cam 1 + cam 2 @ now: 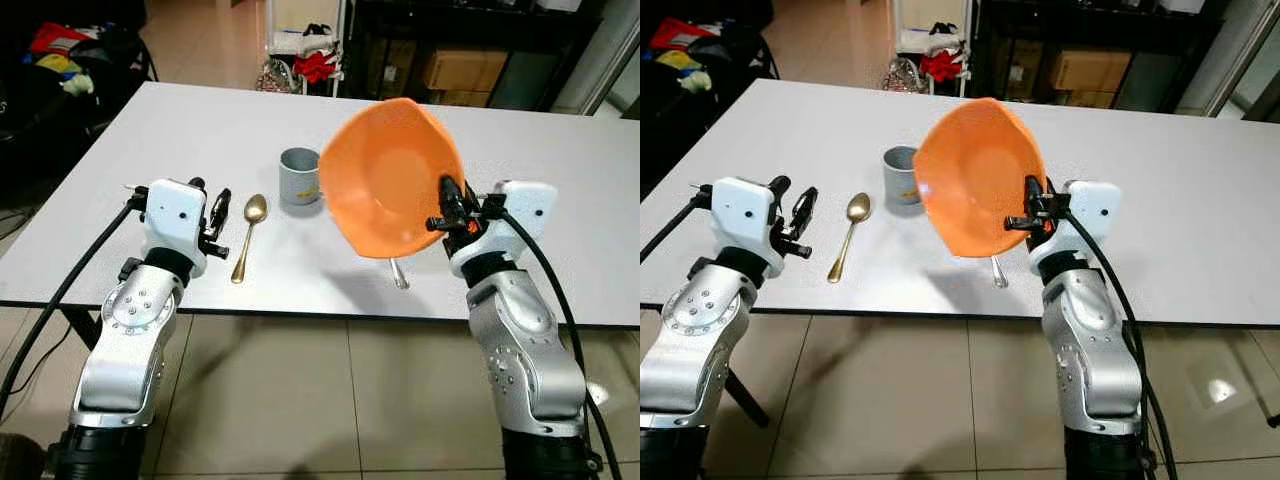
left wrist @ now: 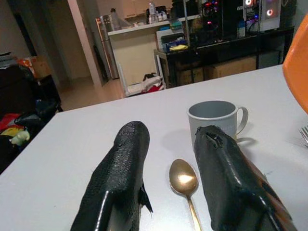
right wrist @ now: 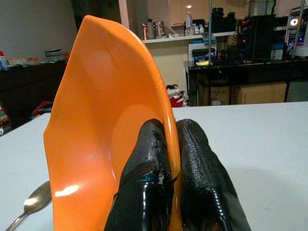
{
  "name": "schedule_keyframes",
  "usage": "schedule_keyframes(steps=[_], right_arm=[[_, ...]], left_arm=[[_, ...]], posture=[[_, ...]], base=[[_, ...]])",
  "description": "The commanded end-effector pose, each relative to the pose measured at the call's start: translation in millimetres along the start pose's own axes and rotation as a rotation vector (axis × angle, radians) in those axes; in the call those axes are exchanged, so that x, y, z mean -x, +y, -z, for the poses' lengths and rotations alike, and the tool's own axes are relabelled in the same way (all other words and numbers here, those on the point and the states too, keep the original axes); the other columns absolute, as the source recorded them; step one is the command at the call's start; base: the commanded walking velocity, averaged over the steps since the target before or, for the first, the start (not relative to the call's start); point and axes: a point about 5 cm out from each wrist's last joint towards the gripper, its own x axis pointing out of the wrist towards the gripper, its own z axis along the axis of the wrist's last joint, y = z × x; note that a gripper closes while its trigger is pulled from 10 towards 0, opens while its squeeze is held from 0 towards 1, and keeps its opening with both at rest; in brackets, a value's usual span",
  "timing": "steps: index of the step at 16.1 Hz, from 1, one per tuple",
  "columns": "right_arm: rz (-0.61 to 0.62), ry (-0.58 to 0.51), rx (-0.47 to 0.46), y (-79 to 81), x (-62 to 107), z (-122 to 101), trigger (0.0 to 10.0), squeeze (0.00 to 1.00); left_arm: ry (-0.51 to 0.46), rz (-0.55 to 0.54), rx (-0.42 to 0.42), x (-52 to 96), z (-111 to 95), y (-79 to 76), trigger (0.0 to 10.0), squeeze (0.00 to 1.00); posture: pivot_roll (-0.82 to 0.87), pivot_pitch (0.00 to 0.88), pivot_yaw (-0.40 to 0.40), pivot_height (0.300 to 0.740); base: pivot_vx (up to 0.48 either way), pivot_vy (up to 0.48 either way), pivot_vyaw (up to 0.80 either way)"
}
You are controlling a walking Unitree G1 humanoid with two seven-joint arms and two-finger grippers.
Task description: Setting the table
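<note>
Two arms are up over the worktop [image 1: 560,150]; our right gripper [image 1: 452,212] pinches the orange bowl [image 1: 390,175] by its rim, tilted on edge above a fork [image 1: 398,272]. Left gripper [image 1: 218,222] hovers, jaws apart, beside the gold spoon [image 1: 248,232] and grey mug [image 1: 299,178]. Next we judge the bowl needs levelling and lowering

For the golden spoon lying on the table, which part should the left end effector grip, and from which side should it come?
Grip the golden spoon at the middle of its thin handle, coming from above with fingers across it. It lies flat, bowl toward the grey mug, handle toward the robot, so only the narrow handle fits between fingers. The open left end effector is already beside it.
</note>
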Motion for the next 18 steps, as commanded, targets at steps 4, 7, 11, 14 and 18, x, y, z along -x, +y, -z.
schedule_keyframes(steps=[4,7,11,14,18], right_arm=[[-0.002,-0.054,-0.018,-1.3,1.1,-9.8,10.0,0.00],[-0.011,-0.055,-0.016,-0.9,1.0,-9.9,10.0,0.00],[-0.009,-0.060,-0.010,-1.4,0.7,-10.2,10.0,0.00],[-0.011,-0.062,-0.007,-2.5,0.8,-11.0,10.0,0.00],[-0.036,-0.081,-0.005,1.0,-3.3,-15.1,10.0,0.00]], left_arm=[[-0.016,0.006,-0.007,0.5,-3.7,-1.3,10.0,0.00],[-0.016,0.006,-0.008,0.4,-3.9,-1.4,10.0,0.00],[-0.016,0.007,-0.007,0.2,-4.1,-2.1,10.0,0.00],[-0.017,0.007,-0.005,-0.2,-4.2,-3.3,10.0,0.00],[-0.019,0.000,-0.004,-0.9,-4.5,-1.7,10.0,0.00]], posture=[[0.16,0.000,-0.055,0.740],[0.16,0.000,-0.056,0.740],[0.16,0.000,-0.056,0.740],[0.16,0.000,-0.058,0.740],[0.16,0.000,-0.060,0.740]], base=[[0.286,0.000,-0.20],[0.285,0.000,-0.53],[0.285,0.000,0.00],[0.291,0.000,0.00],[0.292,0.000,0.00]])
